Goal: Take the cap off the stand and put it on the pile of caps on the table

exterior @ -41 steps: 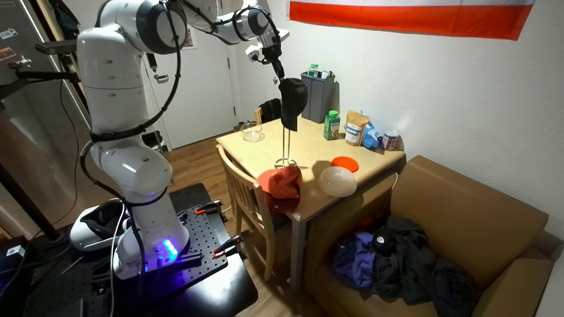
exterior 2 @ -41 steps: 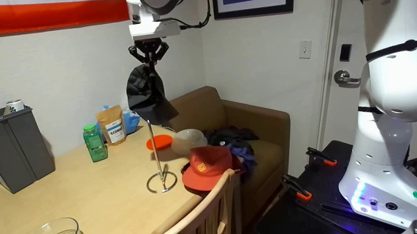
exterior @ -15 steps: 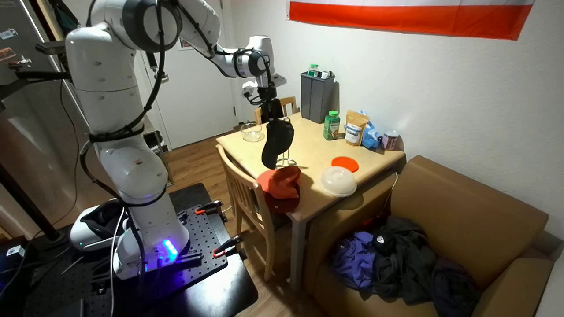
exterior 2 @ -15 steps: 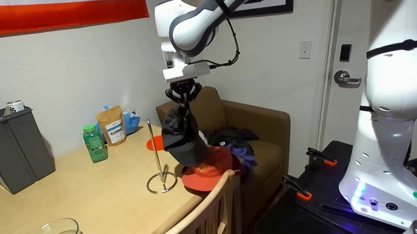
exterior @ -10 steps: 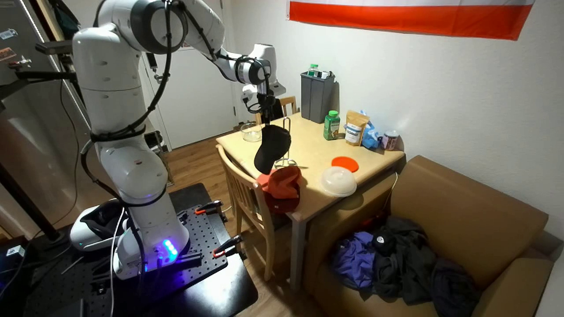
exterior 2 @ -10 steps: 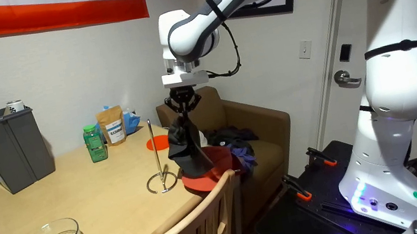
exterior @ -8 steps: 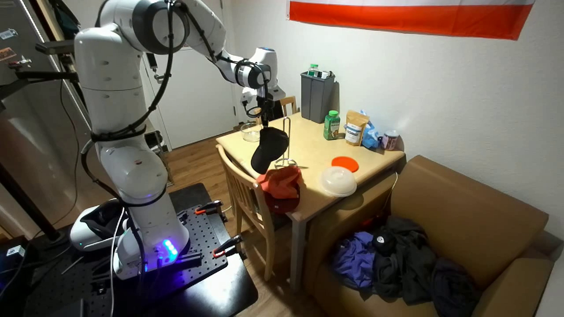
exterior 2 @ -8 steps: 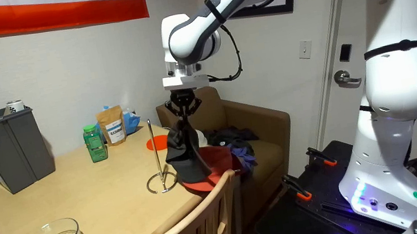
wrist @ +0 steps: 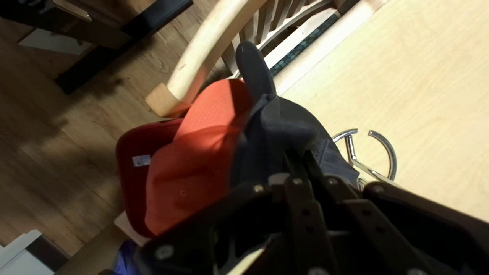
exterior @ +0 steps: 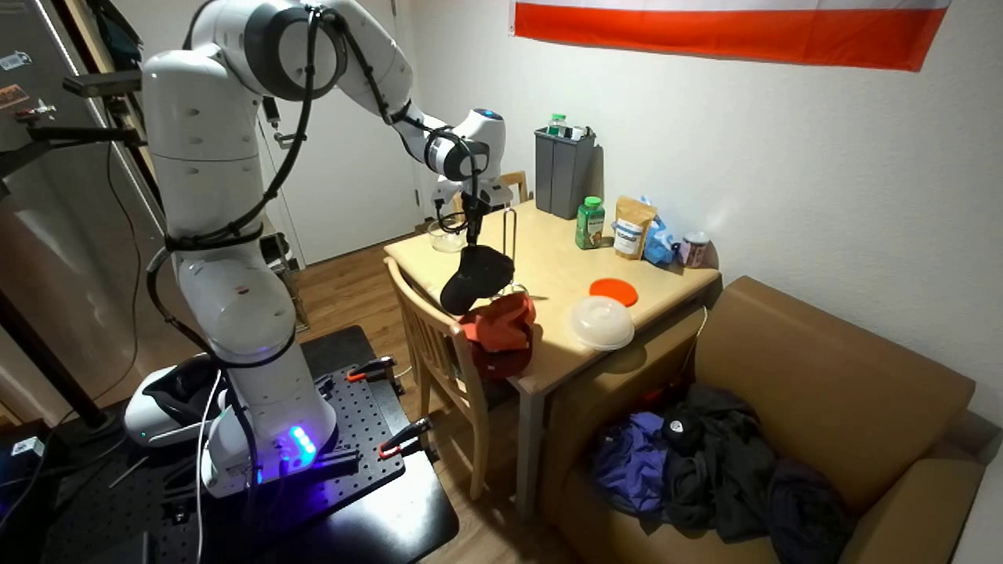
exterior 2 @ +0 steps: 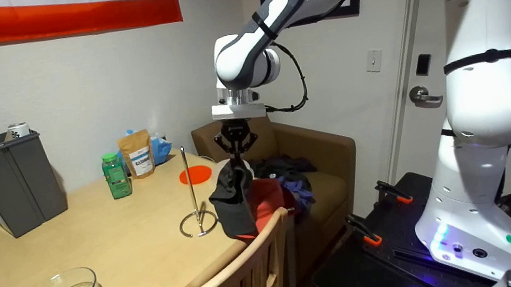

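Two fingers, pinched close — black cap gripped between, tilted, partly hiding red caps

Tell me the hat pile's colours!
The pile of caps: orange-red and dark red, clearest in the wrist view.

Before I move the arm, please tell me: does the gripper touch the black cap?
Touching: the wrist view shows the jaws of the gripper closed on the fabric of the black cap.
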